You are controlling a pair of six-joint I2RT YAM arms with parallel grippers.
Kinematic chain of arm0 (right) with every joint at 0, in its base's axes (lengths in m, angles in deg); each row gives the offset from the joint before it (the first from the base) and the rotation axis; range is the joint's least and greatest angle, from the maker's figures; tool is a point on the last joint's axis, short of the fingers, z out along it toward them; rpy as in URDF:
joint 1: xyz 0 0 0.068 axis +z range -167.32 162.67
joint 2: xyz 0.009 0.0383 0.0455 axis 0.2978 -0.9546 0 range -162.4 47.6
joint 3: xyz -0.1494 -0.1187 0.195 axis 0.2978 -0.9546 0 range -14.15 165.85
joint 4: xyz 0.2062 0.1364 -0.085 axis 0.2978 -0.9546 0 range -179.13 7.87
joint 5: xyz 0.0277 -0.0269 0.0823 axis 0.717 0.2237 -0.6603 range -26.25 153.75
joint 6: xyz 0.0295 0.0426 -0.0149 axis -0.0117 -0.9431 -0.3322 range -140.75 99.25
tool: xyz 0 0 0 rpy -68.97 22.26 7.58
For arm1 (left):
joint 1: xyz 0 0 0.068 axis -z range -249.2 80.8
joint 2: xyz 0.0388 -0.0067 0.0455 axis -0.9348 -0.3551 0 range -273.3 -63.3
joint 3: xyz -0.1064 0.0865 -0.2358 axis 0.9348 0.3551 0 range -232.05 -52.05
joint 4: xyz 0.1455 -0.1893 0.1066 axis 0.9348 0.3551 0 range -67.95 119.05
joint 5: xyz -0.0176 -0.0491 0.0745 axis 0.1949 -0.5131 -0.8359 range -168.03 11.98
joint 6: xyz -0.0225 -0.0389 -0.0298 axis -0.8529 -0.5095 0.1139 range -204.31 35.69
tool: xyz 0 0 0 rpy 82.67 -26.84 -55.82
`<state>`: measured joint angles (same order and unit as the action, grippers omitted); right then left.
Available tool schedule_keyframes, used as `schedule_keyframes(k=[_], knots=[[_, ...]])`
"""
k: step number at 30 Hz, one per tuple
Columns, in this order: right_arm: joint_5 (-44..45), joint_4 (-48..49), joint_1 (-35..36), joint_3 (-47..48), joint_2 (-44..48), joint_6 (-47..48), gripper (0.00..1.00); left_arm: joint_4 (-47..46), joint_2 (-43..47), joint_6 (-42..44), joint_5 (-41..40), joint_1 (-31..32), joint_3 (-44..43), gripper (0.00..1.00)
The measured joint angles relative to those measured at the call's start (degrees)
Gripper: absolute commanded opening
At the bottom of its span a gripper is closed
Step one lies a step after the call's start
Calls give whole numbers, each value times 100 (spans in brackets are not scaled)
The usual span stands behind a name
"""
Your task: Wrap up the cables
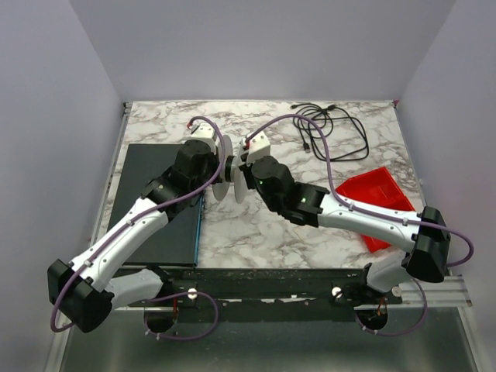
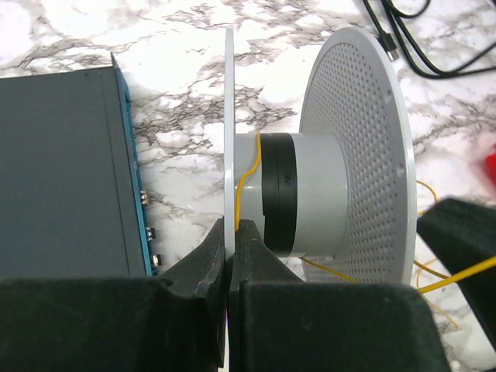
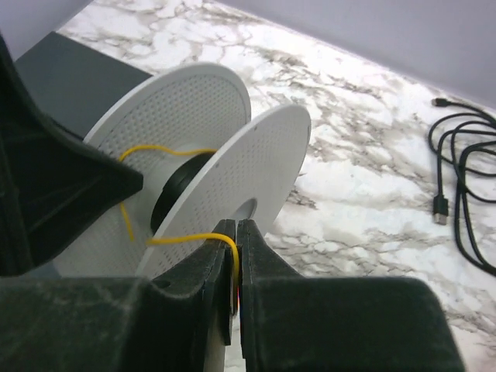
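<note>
The cables (image 1: pixel 333 130) lie as a loose tangle of thin black cords at the back right of the table, also seen in the left wrist view (image 2: pixel 411 43) and the right wrist view (image 3: pixel 465 182); neither gripper touches them. A white spool (image 1: pixel 230 186) is held on edge between the arms. My left gripper (image 2: pixel 230 226) is shut on the thin edge of one spool flange (image 2: pixel 229 116). A black band (image 2: pixel 277 190) circles the hub. My right gripper (image 3: pixel 237 225) is shut on a thin yellow wire (image 3: pixel 186 238) that runs from the spool (image 3: pixel 232 167).
A dark grey box (image 1: pixel 159 201) with a blue edge lies flat at the left, close to the spool (image 2: pixel 62 170). A red tray (image 1: pixel 384 198) sits at the right, behind the right arm. The table is marble-patterned, with walls on three sides.
</note>
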<state>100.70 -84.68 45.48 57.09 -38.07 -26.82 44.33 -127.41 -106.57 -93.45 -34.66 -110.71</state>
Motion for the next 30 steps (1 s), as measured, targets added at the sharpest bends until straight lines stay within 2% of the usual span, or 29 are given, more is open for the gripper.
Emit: schedule_keyframes(k=[8, 15, 19, 25, 30], knots=[[455, 437, -55, 66, -83, 407, 21, 195, 212, 452, 446, 101, -4, 0], [254, 448, -535, 66, -81, 258, 23, 538, 334, 684, 673, 131, -7, 0], [-321, 413, -1019, 35, -74, -31, 23, 669, 525, 743, 813, 131, -11, 0], [-1637, 533, -1880, -404, -4, -553, 23, 787, 776, 772, 1137, 131, -125, 0], [-2697, 870, -2337, -752, -68, -944, 23, 929, 922, 717, 1432, 131, -356, 0]])
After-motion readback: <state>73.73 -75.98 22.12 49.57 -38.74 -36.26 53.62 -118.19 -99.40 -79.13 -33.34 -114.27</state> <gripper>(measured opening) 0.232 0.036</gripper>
